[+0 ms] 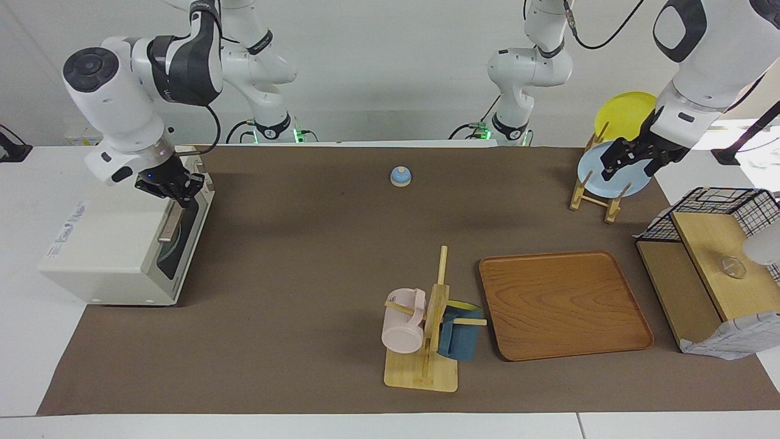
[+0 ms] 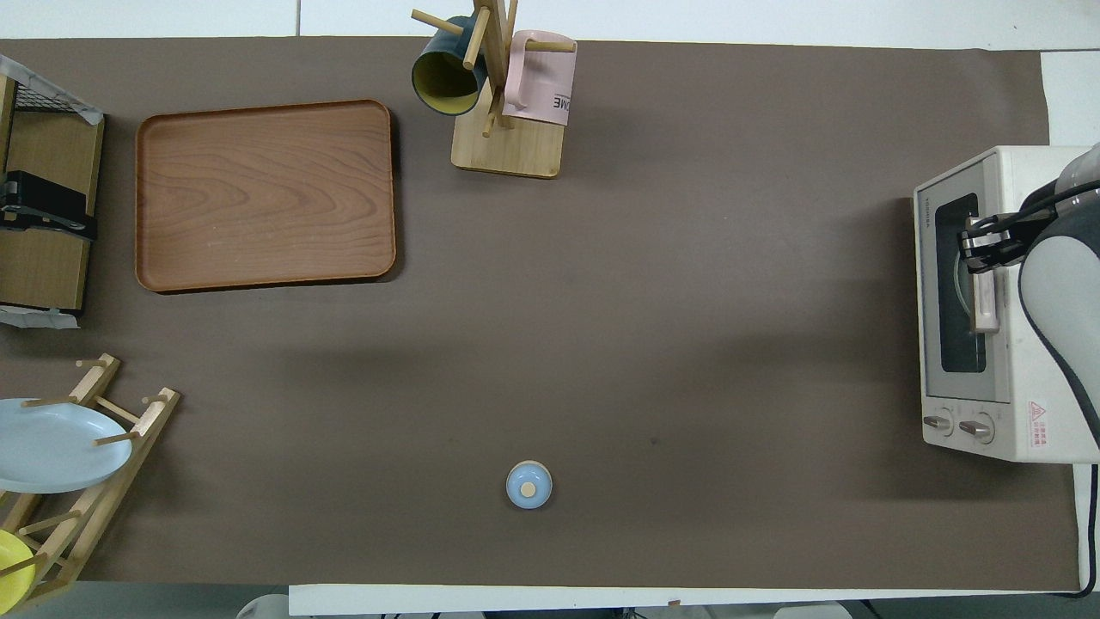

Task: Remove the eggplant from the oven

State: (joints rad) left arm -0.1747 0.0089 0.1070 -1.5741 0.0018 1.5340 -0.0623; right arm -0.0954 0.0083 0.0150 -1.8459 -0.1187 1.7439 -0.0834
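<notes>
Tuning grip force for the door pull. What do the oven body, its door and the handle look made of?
Oven body: cream-white, smooth, probably painted metal. Door: dark glossy pane, likely glass, with a curved shape showing through. Handle: tan matte bar, wood or plastic; can't tell. Right gripper is at the handle; left gripper waits over the wooden shelf.

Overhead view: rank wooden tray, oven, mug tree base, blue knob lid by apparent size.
1. Wooden tray, largest.
2. Oven, partly cut off by the frame and covered by the right arm, so its rank is unsure.
3. Mug tree base.
4. Blue knob lid, smallest.
</notes>
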